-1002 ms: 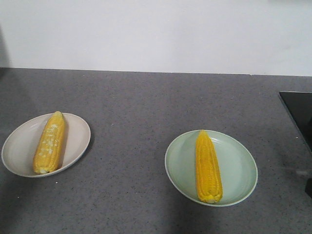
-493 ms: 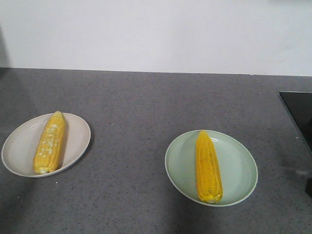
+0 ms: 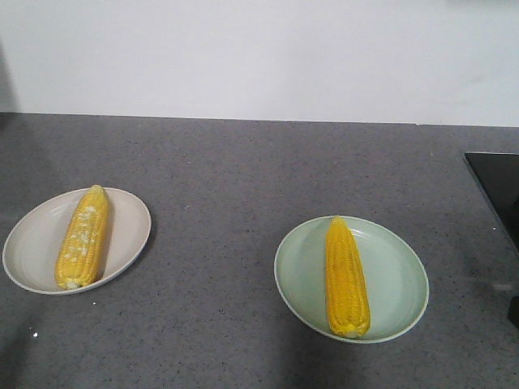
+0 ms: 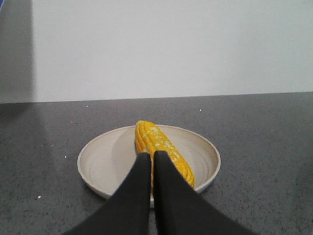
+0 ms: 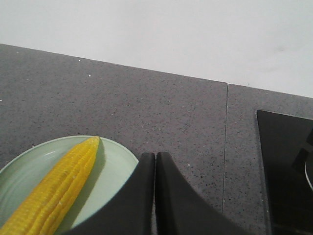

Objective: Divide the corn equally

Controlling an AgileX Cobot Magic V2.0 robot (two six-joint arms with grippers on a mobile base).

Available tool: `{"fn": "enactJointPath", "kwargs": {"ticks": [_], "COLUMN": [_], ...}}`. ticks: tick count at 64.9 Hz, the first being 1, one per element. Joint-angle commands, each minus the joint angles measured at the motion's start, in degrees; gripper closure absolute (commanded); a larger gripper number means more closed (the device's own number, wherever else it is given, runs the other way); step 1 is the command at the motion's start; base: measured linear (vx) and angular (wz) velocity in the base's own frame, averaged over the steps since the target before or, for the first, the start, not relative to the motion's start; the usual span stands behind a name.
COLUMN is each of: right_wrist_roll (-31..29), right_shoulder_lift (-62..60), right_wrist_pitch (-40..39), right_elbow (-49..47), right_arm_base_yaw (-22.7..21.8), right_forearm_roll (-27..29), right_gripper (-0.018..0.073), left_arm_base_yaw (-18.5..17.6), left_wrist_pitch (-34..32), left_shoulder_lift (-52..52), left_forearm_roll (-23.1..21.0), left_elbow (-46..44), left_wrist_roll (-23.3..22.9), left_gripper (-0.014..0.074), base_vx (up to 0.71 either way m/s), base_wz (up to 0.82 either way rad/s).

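Two whole husked cobs of bright yellow corn lie one to a dish on a speckled dark-grey stone tabletop (image 3: 243, 178): the paler-flecked cob (image 3: 82, 237) rests lengthwise in the shallow beige round plate (image 3: 130, 212) at the lower left of the front view, and the deeper yellow cob (image 3: 345, 275) lies in the pale green round plate (image 3: 397, 279) at the lower right, tip pointing toward the white wall at the top of the frame. With one cob per plate and the two plates well apart, the even split the task asks for looks complete, which would explain why neither arm reaches into the front view. The left wrist camera shows the left black pincer (image 4: 150, 157) with its fingers pressed together and gripping nothing, held low in front of the beige plate and its cob. The right black pincer (image 5: 155, 156) is likewise closed and empty, sitting at the bottom of its frame just beside the green plate's rim, the cob to its left. A glossy black panel (image 3: 496, 190) occupies the right edge of the tabletop.
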Motion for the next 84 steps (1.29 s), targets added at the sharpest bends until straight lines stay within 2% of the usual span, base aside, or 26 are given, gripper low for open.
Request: {"fn": "enactJointPath", "kwargs": {"ticks": [1, 77, 84], "right_wrist_roll": [-0.29, -0.37, 2.64], "right_shoulder_lift": [-0.01, -0.01, -0.08], "right_wrist_pitch": [-3.93, -3.92, -4.32], "right_elbow": [-1.63, -1.63, -1.63], "right_arm_base_yaw": [-0.25, -0.25, -0.25], "right_forearm_roll": [0.24, -0.16, -2.13], "right_gripper": [0.057, 0.057, 0.057], "left_arm_base_yaw": [0.14, 0.14, 0.14], "left_wrist_pitch": [-5.78, -6.2, -6.2], "left_shoulder_lift": [-1.12, -1.12, -1.12], "left_forearm_roll": [-0.49, -0.56, -0.56], "left_elbow": [0.9, 0.85, 0.85], "left_wrist_roll": [0.01, 0.01, 0.01], "left_gripper": [0.0603, 0.0603, 0.0603], "base_vx": [0.0, 0.0, 0.0], "base_wz": [0.0, 0.0, 0.0]}}
